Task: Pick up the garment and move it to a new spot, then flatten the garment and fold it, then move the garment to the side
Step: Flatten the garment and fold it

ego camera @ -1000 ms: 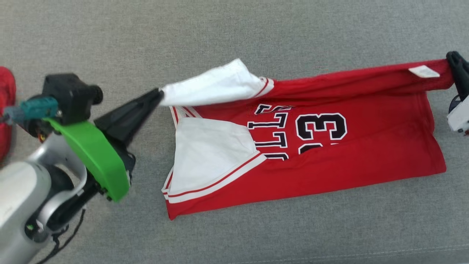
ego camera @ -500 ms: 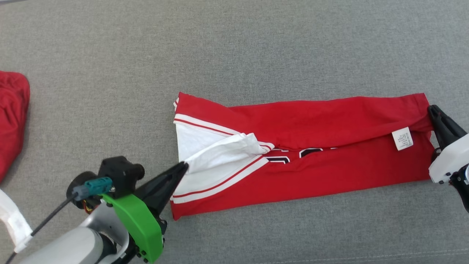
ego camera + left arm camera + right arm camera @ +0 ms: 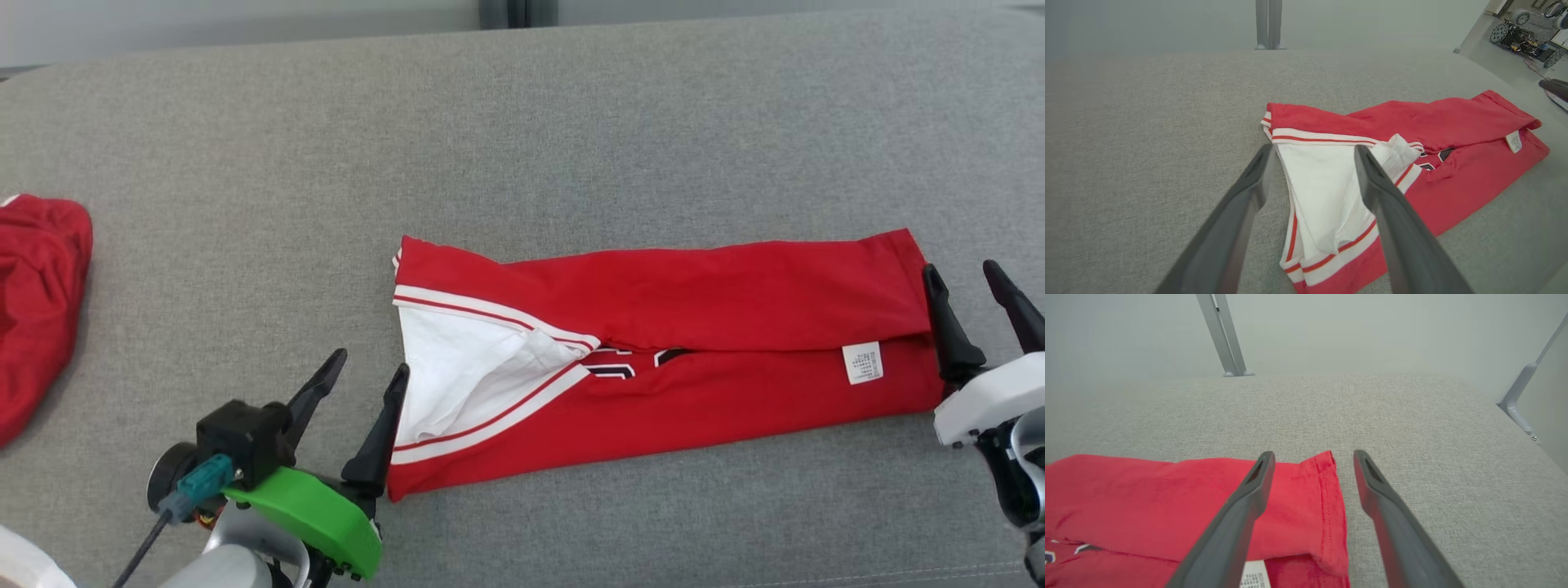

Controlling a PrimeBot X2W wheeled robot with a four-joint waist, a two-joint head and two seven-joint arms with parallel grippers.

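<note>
The garment (image 3: 694,351) is a red jersey with white panels and red-striped trim, lying folded lengthwise into a long band on the grey surface (image 3: 522,139). A white label (image 3: 863,363) shows near its right end. My left gripper (image 3: 365,369) stands open at the jersey's left end, one finger against the white panel (image 3: 1323,192). My right gripper (image 3: 962,278) stands open at the right end, straddling the red hem (image 3: 1327,486). Neither holds cloth.
Another red cloth (image 3: 37,302) lies at the far left of the grey surface. Beyond the far edge stands a grey post (image 3: 1222,335). A wheeled machine (image 3: 1527,28) sits on the floor off to the right.
Both grippers have opened and let go of the jersey's upper edge, which now lies folded over the lower half. The head camera has also shifted, showing the far edge.
</note>
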